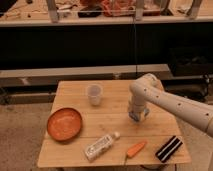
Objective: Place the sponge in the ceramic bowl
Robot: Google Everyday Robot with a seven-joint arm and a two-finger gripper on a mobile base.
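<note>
The blue sponge (138,116) shows right of centre against the desk (115,107). Your pincer (137,112) points down right at it; you cannot tell whether it is clamped on. The orange bowl (64,124) sits well apart, near left. A clear cup (94,94) stands farther back between them.

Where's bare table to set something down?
Widest bare patch: table centre, between ceramic bowl, plastic cup and the gripper, which is at the sponge right of centre. Back left corner is free too. Front edge is crowded: bottle, carrot, striped black block.
</note>
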